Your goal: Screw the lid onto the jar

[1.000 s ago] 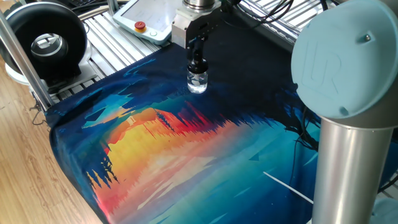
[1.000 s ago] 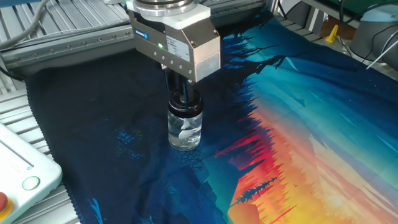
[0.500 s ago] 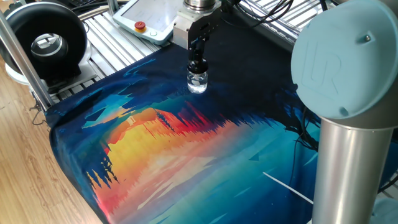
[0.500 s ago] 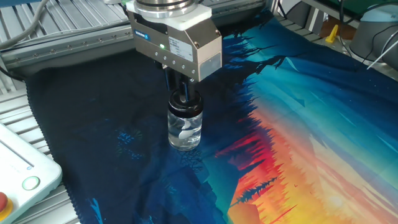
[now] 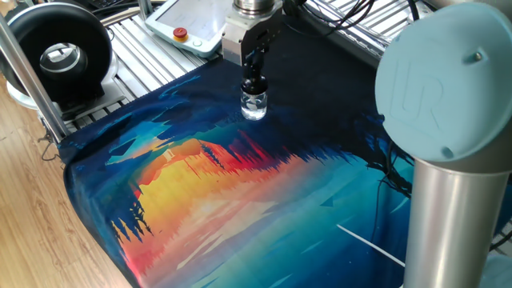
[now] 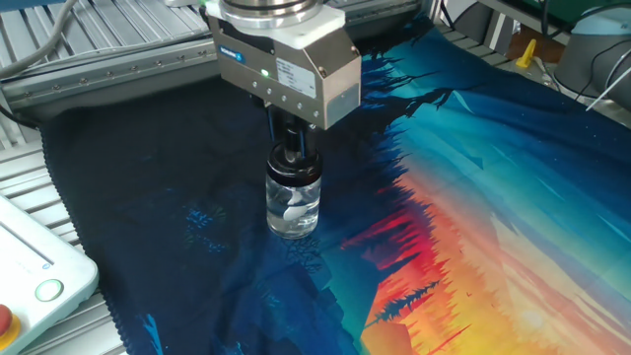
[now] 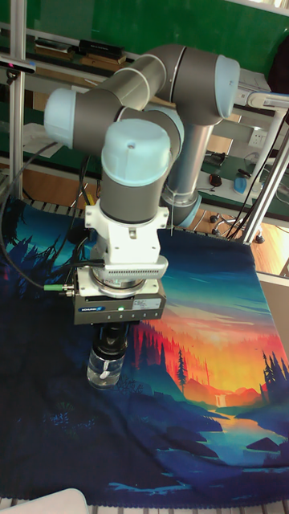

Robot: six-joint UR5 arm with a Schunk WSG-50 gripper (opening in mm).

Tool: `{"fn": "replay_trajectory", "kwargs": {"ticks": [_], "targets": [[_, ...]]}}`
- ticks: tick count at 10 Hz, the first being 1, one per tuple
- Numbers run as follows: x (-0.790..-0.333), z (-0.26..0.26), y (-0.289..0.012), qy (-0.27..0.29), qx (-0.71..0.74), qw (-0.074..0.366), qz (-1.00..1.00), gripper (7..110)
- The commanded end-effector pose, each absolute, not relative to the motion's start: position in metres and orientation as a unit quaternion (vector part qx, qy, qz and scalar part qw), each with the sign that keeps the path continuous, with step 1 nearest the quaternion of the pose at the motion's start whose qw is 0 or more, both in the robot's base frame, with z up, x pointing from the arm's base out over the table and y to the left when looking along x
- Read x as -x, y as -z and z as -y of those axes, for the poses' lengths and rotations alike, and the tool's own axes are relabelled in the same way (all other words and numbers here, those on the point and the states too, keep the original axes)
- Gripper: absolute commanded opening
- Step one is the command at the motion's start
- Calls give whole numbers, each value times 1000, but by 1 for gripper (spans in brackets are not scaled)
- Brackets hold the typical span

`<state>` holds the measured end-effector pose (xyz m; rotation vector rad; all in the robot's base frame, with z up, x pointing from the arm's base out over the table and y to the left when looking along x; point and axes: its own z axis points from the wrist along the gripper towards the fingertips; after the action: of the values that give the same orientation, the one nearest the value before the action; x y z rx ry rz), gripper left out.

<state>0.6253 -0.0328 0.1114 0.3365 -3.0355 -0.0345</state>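
Note:
The jar (image 6: 293, 206) is a small clear glass bottle standing upright on the dark blue part of the printed cloth; it also shows as the jar (image 5: 254, 104) and the jar (image 7: 105, 368). The black lid (image 6: 294, 161) sits on its neck. My gripper (image 6: 293, 150) comes straight down from above and is shut on the lid, its dark fingers (image 5: 256, 67) pressed against the cap's sides. The lid shows below the gripper body (image 7: 117, 305) in the tall fixed view.
A colourful cloth (image 5: 240, 192) covers the table. A white pendant with a red button (image 5: 182, 34) lies at the back, next to a large black ring-shaped device (image 5: 60, 56). The arm's pale blue joint (image 5: 444, 80) fills the right foreground.
The gripper body has turned a little about its vertical axis over the jar while holding the lid. The jar stays in the same spot.

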Motion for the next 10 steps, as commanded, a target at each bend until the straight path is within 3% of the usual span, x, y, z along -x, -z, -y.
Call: {"fn": "replay_trajectory", "kwargs": {"ticks": [1,7,10], "targets": [[-630,41,-116,-34,-123,25,992,44],[-628,15,-115,6,-133,19,991,44],[-624,25,-114,-13,-163,31,986,44]]}}
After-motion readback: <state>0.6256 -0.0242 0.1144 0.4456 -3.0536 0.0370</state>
